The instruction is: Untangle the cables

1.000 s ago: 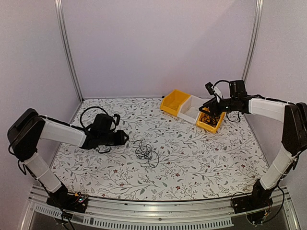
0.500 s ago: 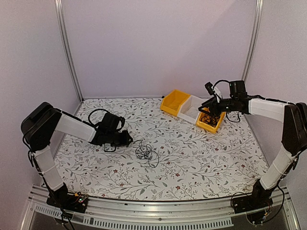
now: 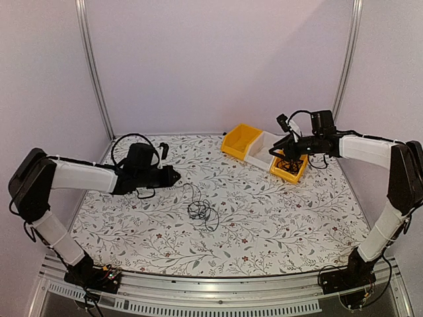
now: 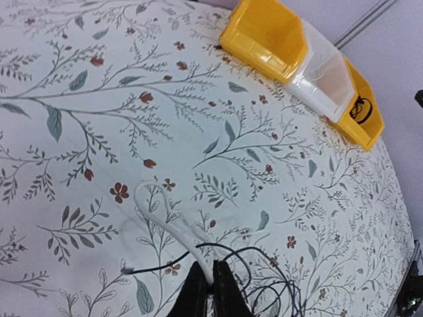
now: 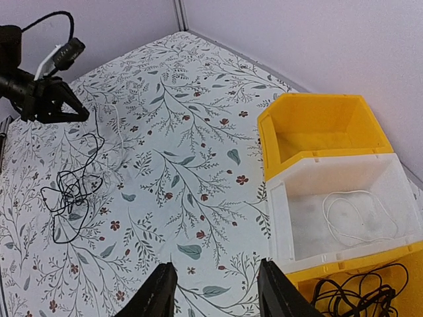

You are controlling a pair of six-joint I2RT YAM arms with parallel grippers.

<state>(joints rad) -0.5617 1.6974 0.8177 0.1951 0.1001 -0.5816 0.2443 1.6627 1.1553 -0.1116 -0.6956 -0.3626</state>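
left pincer (image 4: pixel 208 287) fully closed, low over the floral-print worktop (image 4: pixel 99 99). thin white cable (image 4: pixel 155 205) runs straight into its tips, so it looks pinched there. loose clump of thin black wires (image 3: pixel 201 211) lies mid-worktop just beside those tips. in the right wrist view one black strand climbs toward that pincer.

right pincer (image 5: pixel 215 281) partly open, nothing between the fingers, hovering near the row of bins: yellow plastic bin (image 5: pixel 317 119) empty, white plastic bin (image 5: pixel 330 162) holding a second white cable (image 5: pixel 350 214), second yellow bin (image 5: pixel 403 251) holding more black cables (image 5: pixel 350 290).

risks, my read:
- white cable may be threaded through the black clump, so a straight pull could drag the whole clump or cinch a knot.
- the grip is at the very fingertips on a thin strand, so it could slip out under tension.
- right arm is well apart from the clump, so nothing pins it down. it should come over before any firm pull.
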